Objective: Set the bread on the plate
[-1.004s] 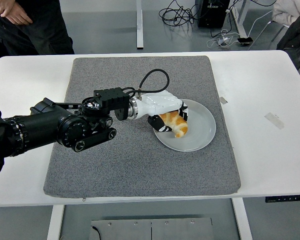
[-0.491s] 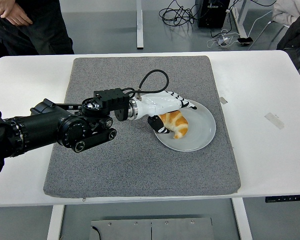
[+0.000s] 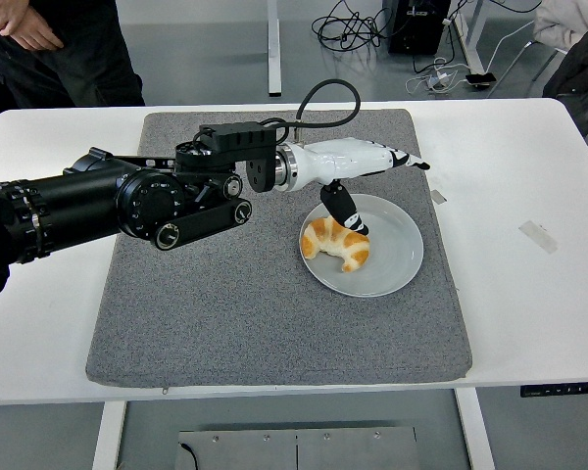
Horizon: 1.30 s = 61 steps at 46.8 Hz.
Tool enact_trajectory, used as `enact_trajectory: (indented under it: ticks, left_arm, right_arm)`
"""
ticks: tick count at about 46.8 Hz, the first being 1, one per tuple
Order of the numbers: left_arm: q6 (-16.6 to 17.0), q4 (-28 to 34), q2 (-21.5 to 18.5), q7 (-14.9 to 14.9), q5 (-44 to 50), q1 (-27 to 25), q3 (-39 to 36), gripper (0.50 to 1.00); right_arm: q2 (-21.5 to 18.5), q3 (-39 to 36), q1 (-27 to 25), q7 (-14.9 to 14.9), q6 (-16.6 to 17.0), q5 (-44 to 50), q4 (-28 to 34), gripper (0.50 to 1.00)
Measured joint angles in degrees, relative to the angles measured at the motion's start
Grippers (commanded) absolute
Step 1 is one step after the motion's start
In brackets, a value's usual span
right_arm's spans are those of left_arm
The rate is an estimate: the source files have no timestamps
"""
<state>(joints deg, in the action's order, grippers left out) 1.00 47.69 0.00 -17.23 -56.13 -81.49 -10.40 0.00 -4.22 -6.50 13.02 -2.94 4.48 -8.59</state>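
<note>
Curved golden croissant (image 3: 337,244) on round grey plate (image 3: 397,259); glossy white left hand (image 3: 358,166) spread above, empty

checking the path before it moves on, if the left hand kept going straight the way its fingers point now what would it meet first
The left hand points right, its fingers open, above the far rim of the plate. That line looks free over the grey mat and the white table; depth is uncertain.

left arm reaches in level, its hand (image 3: 358,171) empty, fingers (image 3: 397,159) stretched straight, thumb hanging below.
</note>
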Motion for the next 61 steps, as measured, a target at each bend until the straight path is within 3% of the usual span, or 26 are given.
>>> enact_trajectory:
  ticks: [5,9,16,22,31,37,48,61]
  left_arm:
    - [-5.46,-0.01,0.00,0.23,8.06,-1.91,3.15,0.974]
    - [-7.81,-0.25,-0.16,0.43,12.26,-2.83,4.95,0.974]
    - [-8.55,-1.02,-4.75,0.21,16.40,-3.08,9.56,0.975]
    - [-9.01,-5.16,-8.09,-0.26,20.84,-1.51,15.09,0.975]
    - [-12.35,-15.39,-8.13,-1.52,28.27,1.27,17.79,0.975]
    - [-14.62,-19.00,-7.84,-1.77,34.04,2.50,18.29,0.975]
    - [-15.53,-24.57,-6.56,-1.50,45.85,6.75,20.07,0.975]
    - [-16.36,-29.04,-5.10,-0.47,49.52,13.84,29.98,0.975]
  right_arm:
    - [0.00,0.00,0.00,-0.01,0.02,0.00,-0.01,1.000]
    - [0.00,0.00,0.00,-0.01,0.03,0.00,0.00,1.000]
    - [0.00,0.00,-0.01,0.01,0.01,0.00,-0.01,1.000]
    - [0.00,0.00,0.00,0.00,-0.01,0.00,-0.02,1.000]
    - [0.00,0.00,-0.01,-0.01,0.03,0.00,-0.03,1.000]
    - [0.00,0.00,0.00,0.00,0.03,0.00,-0.03,1.000]
    - [0.00,0.00,0.00,0.00,0.00,0.00,-0.02,1.000]
    - [0.00,-0.10,-0.01,-0.01,0.08,0.00,-0.29,1.000]
